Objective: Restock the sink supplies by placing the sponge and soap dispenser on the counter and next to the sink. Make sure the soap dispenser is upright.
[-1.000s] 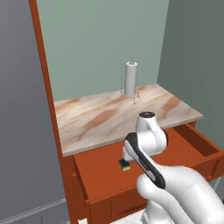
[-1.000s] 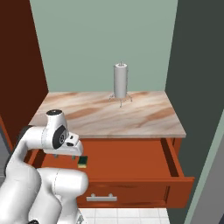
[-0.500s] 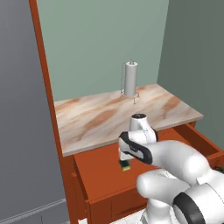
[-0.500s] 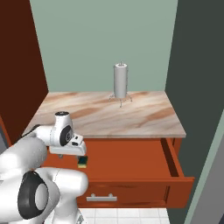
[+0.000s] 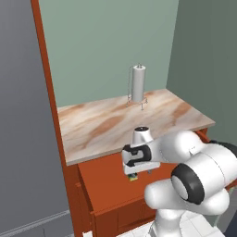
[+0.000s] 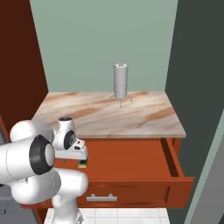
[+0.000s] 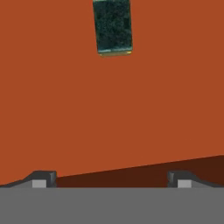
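The sponge [image 7: 113, 27], dark green on top with a yellow edge, lies flat on the floor of the open red-brown drawer [image 7: 109, 109]. It peeks out under my hand in the left base view [image 5: 133, 177] and the right base view [image 6: 82, 164]. My gripper [image 7: 111, 180] hangs open above the drawer, fingertips [image 7: 43, 179] wide apart with nothing between them. The sponge is ahead of the tips and apart from them. The marbled counter [image 5: 115, 125] lies just behind the hand. The soap dispenser and the sink are out of view.
A tall grey-white cylinder on a wire stand [image 6: 120, 81] stands at the back of the counter. The drawer's front panel and right side wall [image 6: 173, 159] stick out toward me. Walls close in on both sides of the cabinet.
The arm has folded, bringing its elbow forward into view. The hand has tipped down over the drawer above the sponge. The jaws stayed open.
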You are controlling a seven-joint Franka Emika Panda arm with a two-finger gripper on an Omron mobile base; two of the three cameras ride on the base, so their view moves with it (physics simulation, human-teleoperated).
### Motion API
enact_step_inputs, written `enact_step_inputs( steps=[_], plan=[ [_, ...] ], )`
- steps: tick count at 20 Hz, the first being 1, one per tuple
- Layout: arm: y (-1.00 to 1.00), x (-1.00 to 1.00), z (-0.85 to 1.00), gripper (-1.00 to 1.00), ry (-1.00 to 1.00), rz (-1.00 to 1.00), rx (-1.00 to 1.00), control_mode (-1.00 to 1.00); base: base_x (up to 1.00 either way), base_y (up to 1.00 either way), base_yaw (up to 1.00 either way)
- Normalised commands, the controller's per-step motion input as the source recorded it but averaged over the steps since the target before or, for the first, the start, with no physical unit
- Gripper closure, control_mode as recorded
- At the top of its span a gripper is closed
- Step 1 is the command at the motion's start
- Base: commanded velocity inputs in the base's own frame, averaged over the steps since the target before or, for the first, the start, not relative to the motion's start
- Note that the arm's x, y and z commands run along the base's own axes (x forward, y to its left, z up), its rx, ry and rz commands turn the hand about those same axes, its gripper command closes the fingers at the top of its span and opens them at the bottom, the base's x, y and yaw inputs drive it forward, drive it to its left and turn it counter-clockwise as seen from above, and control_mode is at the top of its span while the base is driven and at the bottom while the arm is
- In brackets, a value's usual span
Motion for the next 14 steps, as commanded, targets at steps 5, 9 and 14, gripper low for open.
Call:
enact_step_inputs(
  steps=[5, 9, 14],
  plan=[
    [-0.09, 0.01, -0.27, -1.0, -0.03, 0.0, 0.0, -1.0, 0.0, 0.0, 0.0],
    [-0.07, 0.05, -0.28, -1.0, -0.02, 0.0, 0.0, -1.0, 0.0, 0.0, 0.0],
    [-0.04, 0.1, -0.19, -1.0, -0.01, 0.0, 0.0, -1.0, 0.0, 0.0, 0.0]
  ],
)
